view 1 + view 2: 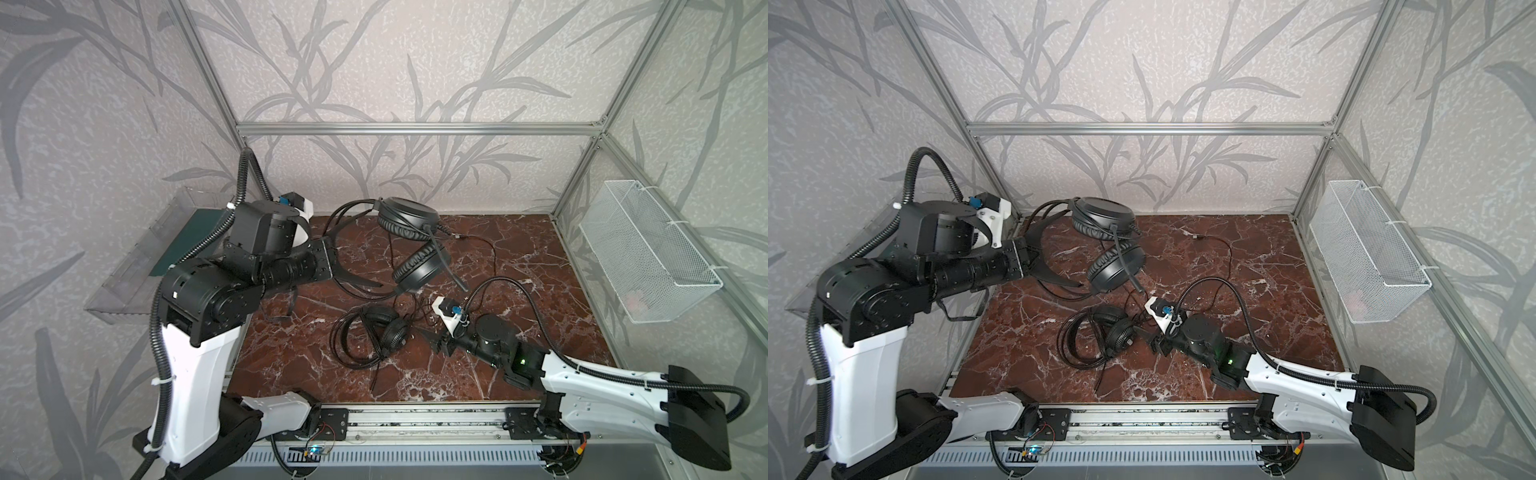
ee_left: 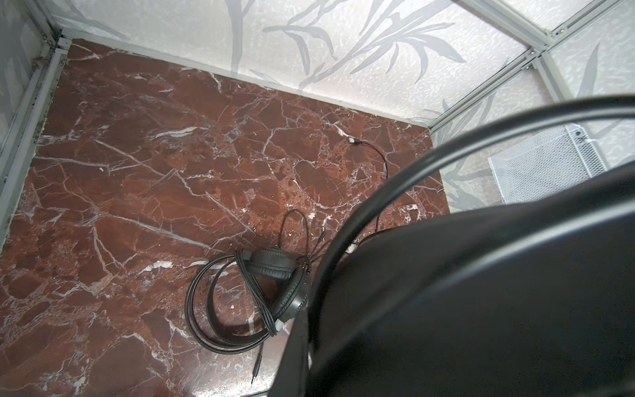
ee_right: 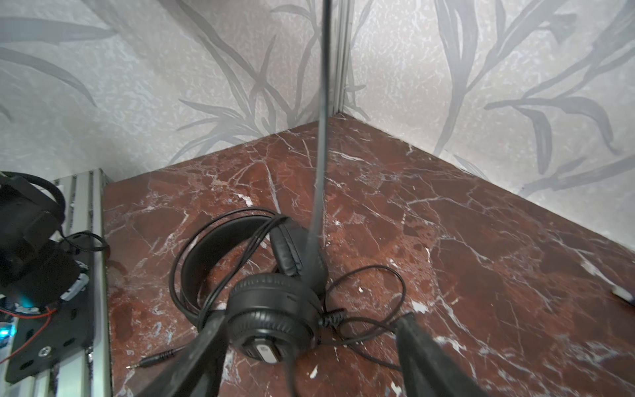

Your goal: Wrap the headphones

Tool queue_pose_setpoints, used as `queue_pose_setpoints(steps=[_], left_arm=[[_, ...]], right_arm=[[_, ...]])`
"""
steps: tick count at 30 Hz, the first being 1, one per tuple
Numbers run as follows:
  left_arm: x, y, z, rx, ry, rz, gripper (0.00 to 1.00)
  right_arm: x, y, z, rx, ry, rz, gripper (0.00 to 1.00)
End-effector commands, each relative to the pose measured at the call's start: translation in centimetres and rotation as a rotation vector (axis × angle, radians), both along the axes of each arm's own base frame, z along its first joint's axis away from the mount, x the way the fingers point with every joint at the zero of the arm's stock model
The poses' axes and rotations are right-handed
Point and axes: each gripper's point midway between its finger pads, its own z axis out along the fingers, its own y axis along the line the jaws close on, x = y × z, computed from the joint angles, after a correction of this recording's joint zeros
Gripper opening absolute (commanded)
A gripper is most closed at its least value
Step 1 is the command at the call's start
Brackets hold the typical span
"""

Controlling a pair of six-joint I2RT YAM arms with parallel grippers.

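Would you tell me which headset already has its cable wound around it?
The near headset, lying by the right claw; the far headset, held in the left claw, trails its cable loose.

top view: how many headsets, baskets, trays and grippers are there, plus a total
headsets: 2, the held headset and the lying headset
white mesh basket: 1
clear tray: 1
grippers: 2, the left gripper and the right gripper
total: 6
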Motion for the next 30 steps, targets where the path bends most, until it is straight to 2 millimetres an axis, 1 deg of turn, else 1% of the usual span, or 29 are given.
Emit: queue_pose_setpoints(steps=[1,6,8,11,14,16,17,19,21,22,25,30], left_arm=[[0.3,-0.5,2.0,-0.071,-0.044,0.015,0.0],[0.3,-0.6,3.1,-0.086,-0.074,0.011,0.0],[0.3,-0.6,3.3,-0.084,-0.079,0.01,0.0],[0.3,-0.5,3.5,-0.083,-0.088,0.013,0.0],[0.3,-0.6,3.9,-0.09,-0.098,0.012,0.0],[0.2,-0.6,4.2,-0.095,-0.106,0.007,0.0],[0.2,-0.6,4.4,-0.096,-0.115,0.008,0.0],[0.0,-0.3,4.7,-0.093,-0.127,0.015,0.0],[-0.2,-0.1,4.8,-0.091,-0.133,0.018,0.0],[-0.2,0.0,4.9,-0.09,-0.139,0.023,0.0],[-0.3,0.2,5.0,-0.091,-0.143,0.027,0.0],[-0.2,0.0,5.0,-0.097,-0.141,0.022,0.0]], right_arm=[[0.2,1.1,3.4,0.101,-0.06,0.013,0.78],[0.8,0.8,3.0,0.075,-0.055,-0.027,0.78],[1.0,0.0,3.5,0.081,-0.079,-0.055,0.78],[0.6,-1.2,4.2,0.09,-0.105,-0.057,0.78],[1.0,-1.9,3.1,0.047,-0.112,-0.083,0.78],[1.2,-2.2,2.6,0.049,-0.114,-0.103,0.78],[2.3,-3.4,2.4,0.056,-0.112,-0.149,0.78],[3.4,-4.7,2.0,0.082,-0.084,-0.194,0.78],[4.1,-5.5,1.5,0.1,-0.052,-0.202,0.78],[4.3,-5.6,1.1,0.098,-0.039,-0.205,0.78],[4.7,-5.2,0.1,0.081,-0.033,-0.195,0.76],[6.5,-4.0,-0.1,0.075,-0.043,-0.209,0.75]])
